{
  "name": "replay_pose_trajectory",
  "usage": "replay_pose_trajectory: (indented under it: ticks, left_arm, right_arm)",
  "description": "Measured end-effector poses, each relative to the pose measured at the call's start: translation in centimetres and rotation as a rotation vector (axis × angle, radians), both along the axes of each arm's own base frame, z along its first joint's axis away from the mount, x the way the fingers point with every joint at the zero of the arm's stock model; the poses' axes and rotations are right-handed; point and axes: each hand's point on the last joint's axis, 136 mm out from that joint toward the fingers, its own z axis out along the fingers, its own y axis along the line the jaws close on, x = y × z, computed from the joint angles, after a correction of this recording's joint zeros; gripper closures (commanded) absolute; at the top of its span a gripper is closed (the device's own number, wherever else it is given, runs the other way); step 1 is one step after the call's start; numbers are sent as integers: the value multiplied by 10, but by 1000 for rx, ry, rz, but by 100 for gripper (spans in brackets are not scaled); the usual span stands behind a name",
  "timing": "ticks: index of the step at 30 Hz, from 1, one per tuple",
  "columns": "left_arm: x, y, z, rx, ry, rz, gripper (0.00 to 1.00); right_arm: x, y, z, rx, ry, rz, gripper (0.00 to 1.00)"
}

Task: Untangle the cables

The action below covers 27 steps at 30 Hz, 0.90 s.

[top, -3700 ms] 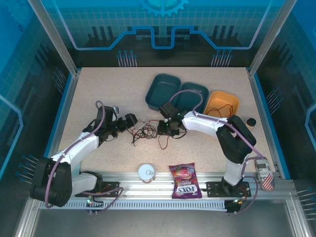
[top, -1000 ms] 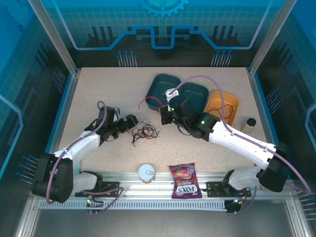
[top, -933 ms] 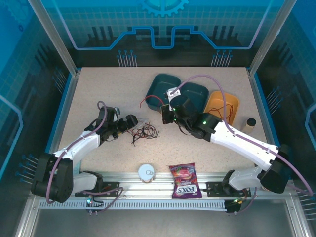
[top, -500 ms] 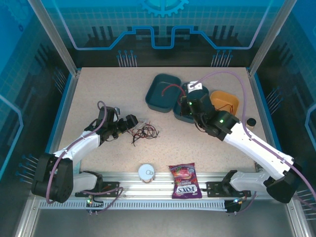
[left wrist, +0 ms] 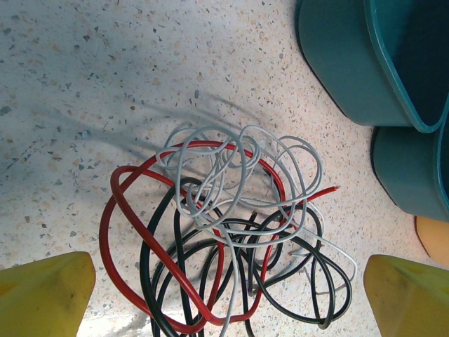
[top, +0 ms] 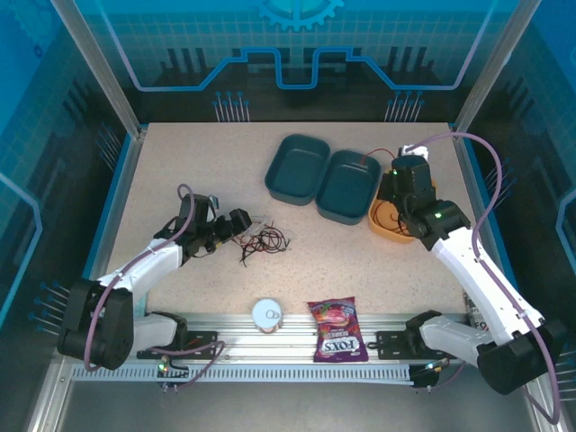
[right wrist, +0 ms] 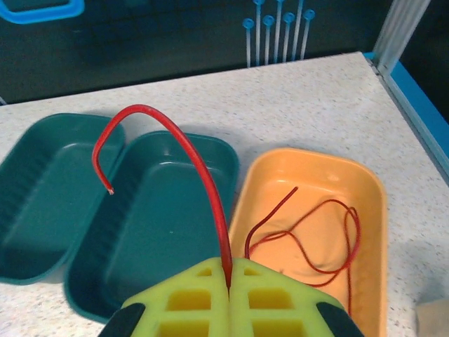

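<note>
Speckled table (top: 180, 171): is bearing every item listed here. Left arm (top: 144, 265): is reaching from the near left toward the middle. The left gripper (top: 239, 221) is hanging low at the left edge of the cables, its yellow fingers (left wrist: 43, 295) spread wide with the tangle lying on the table between them. Right arm (top: 472, 270): is stretching to the far right. The right gripper (right wrist: 229, 281) is hovering over the near ends of the orange tray and its teal neighbour, jaws pressed together and pinching a red wire. Two teal trays, left (top: 295, 167) and right (top: 345, 187): are sitting side by side at the far middle. Orange tray (right wrist: 309, 168): is sitting just beside the right teal tray. Snack bag (top: 336, 329): is lying at the near edge. White disc (top: 267, 314): is lying just left of the bag. Cables (left wrist: 224, 232): red, black and pale strands are looping through one another in one tangle left of centre, near the left teal tray. Red wire (right wrist: 208, 188): is rising from the right gripper and arching over the right teal tray, its free end in the air. Thin red wire (right wrist: 270, 213): is lying loosely looped in the orange tray.
</note>
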Motion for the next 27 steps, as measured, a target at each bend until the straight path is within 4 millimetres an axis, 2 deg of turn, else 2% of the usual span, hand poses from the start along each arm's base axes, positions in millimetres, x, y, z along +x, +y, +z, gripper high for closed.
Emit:
replay_pose_trajectory:
  ticks: [5,10,19,27]
  left_arm:
    - [0,0,0,0,0,0,1]
    - [0,0,3,-4,-8,4,1]
    - [0,0,9,-9,-24,5,1]
    - [-2,0,11,-10,-29,5,1]
  right_arm:
    - [2,-31,-18,22,35,-69,100]
    - [10,-54,-24,58,42,-117,100]
    - [24,-74,-57,68,105,-175,100]
    - [30,-79,-79,86,158,-221,100]
